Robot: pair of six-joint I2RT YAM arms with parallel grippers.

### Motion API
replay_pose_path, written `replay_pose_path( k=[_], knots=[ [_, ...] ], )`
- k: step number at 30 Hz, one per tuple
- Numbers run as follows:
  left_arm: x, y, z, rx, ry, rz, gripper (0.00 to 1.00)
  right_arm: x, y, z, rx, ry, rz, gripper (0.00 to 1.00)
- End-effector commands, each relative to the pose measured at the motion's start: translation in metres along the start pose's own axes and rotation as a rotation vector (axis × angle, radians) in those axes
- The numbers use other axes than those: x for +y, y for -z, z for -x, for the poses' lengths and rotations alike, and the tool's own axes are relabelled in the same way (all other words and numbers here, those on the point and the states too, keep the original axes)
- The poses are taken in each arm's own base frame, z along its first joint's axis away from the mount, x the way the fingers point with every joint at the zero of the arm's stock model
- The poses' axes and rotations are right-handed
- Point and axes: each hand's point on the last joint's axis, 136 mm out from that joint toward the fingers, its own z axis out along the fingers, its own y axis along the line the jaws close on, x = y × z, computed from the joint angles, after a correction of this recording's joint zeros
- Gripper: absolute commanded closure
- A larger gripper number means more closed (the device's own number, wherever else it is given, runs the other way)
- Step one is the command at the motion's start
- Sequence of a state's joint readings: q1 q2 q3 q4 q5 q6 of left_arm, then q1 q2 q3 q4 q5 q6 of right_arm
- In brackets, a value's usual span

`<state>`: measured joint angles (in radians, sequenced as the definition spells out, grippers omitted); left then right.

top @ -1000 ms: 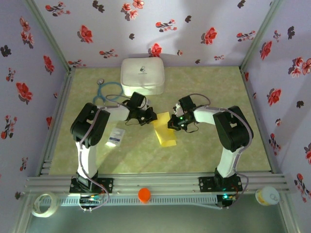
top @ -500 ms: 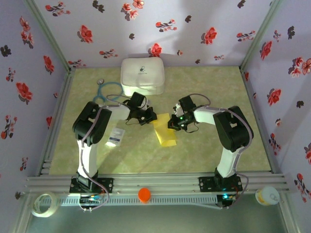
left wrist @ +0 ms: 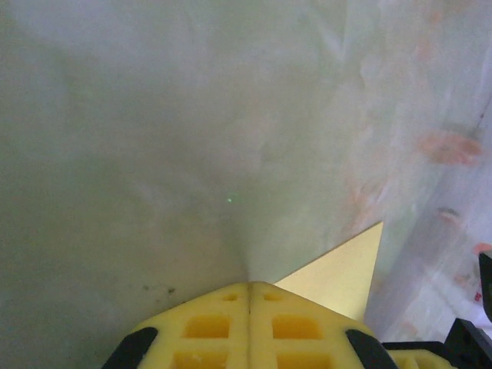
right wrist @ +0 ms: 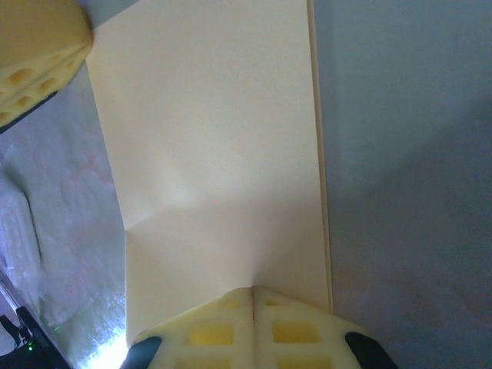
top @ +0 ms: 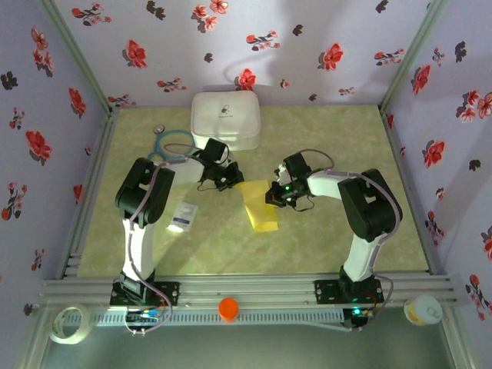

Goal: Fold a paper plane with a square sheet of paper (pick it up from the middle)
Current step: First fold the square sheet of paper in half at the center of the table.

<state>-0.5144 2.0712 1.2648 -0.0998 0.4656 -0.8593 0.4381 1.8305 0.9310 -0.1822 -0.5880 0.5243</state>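
Yellow square sheet of paper [top: 260, 209] clamped by right gripper [top: 271, 197]; white case [top: 224, 119] closed.

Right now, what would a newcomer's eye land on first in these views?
The folded yellow paper in the middle of the green table, bright against everything else. The arms meet at its far end with jaws shut: the right gripper pinches its edge, and the left gripper sits at one corner. Behind them, a white case stands by the flowered back wall.
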Motion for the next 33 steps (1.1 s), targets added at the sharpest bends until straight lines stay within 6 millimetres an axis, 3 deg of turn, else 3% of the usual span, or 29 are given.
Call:
replay_pose_path(
  k=[1, 5, 10, 13, 20, 25, 33],
  knots=[
    [0.031, 0.005, 0.017, -0.061, 0.060, 0.129, 0.98, -0.056, -0.007, -0.036, 0.082, -0.126, -0.192, 1.00],
    [0.015, 0.019, 0.024, -0.087, 0.049, 0.112, 0.97, -0.056, -0.007, -0.038, 0.080, -0.133, -0.188, 1.00],
    [-0.019, 0.039, 0.020, -0.094, -0.023, 0.048, 0.95, -0.055, -0.008, -0.036, 0.060, -0.152, -0.174, 1.00],
    [-0.034, 0.045, 0.005, -0.070, -0.057, 0.008, 0.95, -0.053, -0.009, -0.035, 0.050, -0.161, -0.162, 1.00],
    [-0.058, 0.036, -0.056, 0.076, -0.118, -0.103, 0.96, -0.053, -0.009, -0.032, 0.026, -0.173, -0.160, 1.00],
    [-0.054, 0.026, -0.082, 0.133, -0.103, -0.126, 0.98, -0.054, -0.008, -0.033, 0.026, -0.173, -0.166, 1.00],
    [-0.027, 0.006, -0.100, 0.166, -0.055, -0.099, 0.98, -0.058, -0.009, -0.036, 0.035, -0.173, -0.177, 1.00]
  ],
)
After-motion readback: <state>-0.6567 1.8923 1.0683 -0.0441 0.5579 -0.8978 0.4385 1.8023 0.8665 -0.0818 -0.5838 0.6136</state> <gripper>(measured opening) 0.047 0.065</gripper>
